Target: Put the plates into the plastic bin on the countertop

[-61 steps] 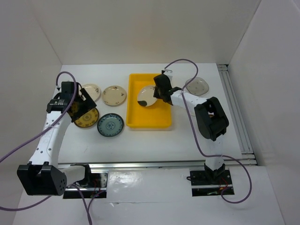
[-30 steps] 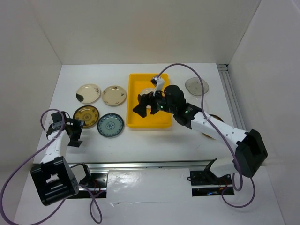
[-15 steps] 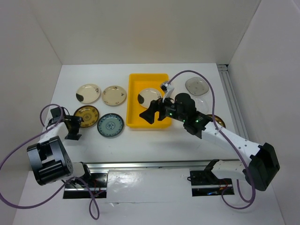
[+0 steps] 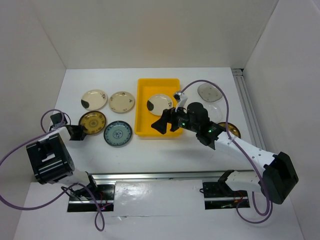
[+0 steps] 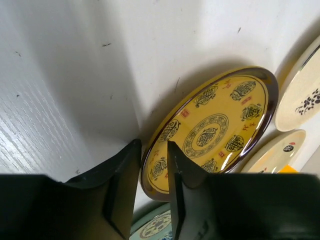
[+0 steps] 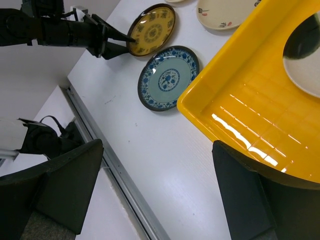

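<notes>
My left hand [image 5: 152, 145] is down low on the tabletop [image 5: 60, 75], its two fingers drawn close around the near rim of the brown-gold plate [image 5: 210, 130]. I'm coming in edge-on because a plate lying flat offers nothing else to grab, though whether I'm truly clamped on it I cannot tell. My right hand [image 6: 157, 145] hangs spread wide and empty above the near left corner of the yellow bin [image 6: 240, 100], where one pale plate [image 4: 158, 104] already lies.
</notes>
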Controlling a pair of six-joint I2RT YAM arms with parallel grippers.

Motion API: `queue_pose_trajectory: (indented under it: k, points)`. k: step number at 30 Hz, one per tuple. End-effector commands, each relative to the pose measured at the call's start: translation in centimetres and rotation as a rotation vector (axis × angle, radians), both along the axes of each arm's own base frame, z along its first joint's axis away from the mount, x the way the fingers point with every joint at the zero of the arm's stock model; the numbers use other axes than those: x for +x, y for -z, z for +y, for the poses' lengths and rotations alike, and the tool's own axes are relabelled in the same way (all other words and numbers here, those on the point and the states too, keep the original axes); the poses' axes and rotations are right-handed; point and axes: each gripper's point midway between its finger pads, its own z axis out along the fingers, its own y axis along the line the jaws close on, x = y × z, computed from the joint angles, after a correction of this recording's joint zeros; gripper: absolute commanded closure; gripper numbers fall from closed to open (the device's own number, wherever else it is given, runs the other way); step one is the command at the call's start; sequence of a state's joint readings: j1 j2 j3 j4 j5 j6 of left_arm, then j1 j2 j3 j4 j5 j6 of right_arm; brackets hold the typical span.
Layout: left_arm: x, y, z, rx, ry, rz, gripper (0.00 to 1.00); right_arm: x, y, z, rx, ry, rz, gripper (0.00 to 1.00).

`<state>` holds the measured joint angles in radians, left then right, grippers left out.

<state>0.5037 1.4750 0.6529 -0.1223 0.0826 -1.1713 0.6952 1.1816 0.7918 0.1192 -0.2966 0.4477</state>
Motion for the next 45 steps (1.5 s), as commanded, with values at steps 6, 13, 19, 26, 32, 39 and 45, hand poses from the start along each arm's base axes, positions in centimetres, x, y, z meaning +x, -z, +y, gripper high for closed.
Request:
queue_pose_trajectory:
  k: [6,13,19,26,32,39,45]
  points:
    - [-3.9,3.2,-0.3,-0.026,-0.028,0.197,0.94,-0.1,-3.7,-0.8,0.082,0.017,-0.081,0.04]
    - [-3.9,1.7,-0.3,-0.019,-0.021,0.192,1.00,-0.2,-4.1,-1.9,0.067,0.048,-0.086,0.04]
    - [-2.3,-6.8,-1.5,0.193,0.053,0.004,1.00,-0.4,-4.1,-2.7,0.047,0.078,-0.086,0.04]
    - [1.1,-19.5,-7.8,0.335,0.289,-0.437,1.00,0.2,-4.2,-5.8,0.012,0.203,-0.096,0.04]
    - [8.7,-19.9,-21.2,0.273,0.786,-0.514,1.00,0.6,-4.3,-8.3,-0.006,0.315,-0.093,0.04]
    - [15.2,-18.0,-29.8,0.306,1.007,-0.457,1.00,-0.1,-4.7,-9.6,0.000,0.351,-0.080,0.04]
    - [18.6,-14.2,-32.1,0.314,1.084,-0.391,1.00,-0.6,-3.7,-10.3,-0.014,0.360,-0.066,0.04]
